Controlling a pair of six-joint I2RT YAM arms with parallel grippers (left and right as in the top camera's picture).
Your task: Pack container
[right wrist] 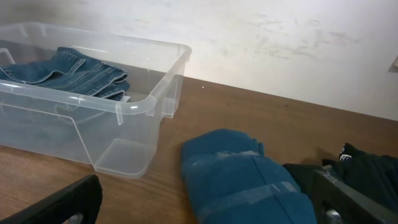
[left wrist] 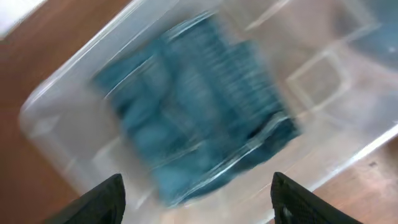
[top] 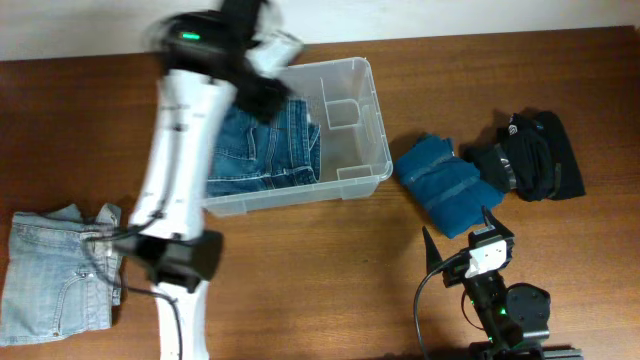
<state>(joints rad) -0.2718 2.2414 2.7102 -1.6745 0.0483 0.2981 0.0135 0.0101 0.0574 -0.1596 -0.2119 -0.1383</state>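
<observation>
The clear plastic container [top: 362,120] stands at the back middle of the table. Folded blue jeans [top: 268,150] lie in its left part; its right part is bare. My left gripper [top: 262,85] hovers over the container's left side, open and empty; its wrist view, blurred by motion, looks down on the jeans [left wrist: 199,106] in the container [left wrist: 56,124]. My right gripper [top: 458,232] is open and empty near the front right, pointing at a folded teal garment [top: 447,182]. The right wrist view shows that garment [right wrist: 245,180] and the container [right wrist: 134,109].
Light blue jeans [top: 55,270] lie at the front left. A black garment [top: 530,152] lies at the right, touching the teal one, and shows in the right wrist view [right wrist: 367,171].
</observation>
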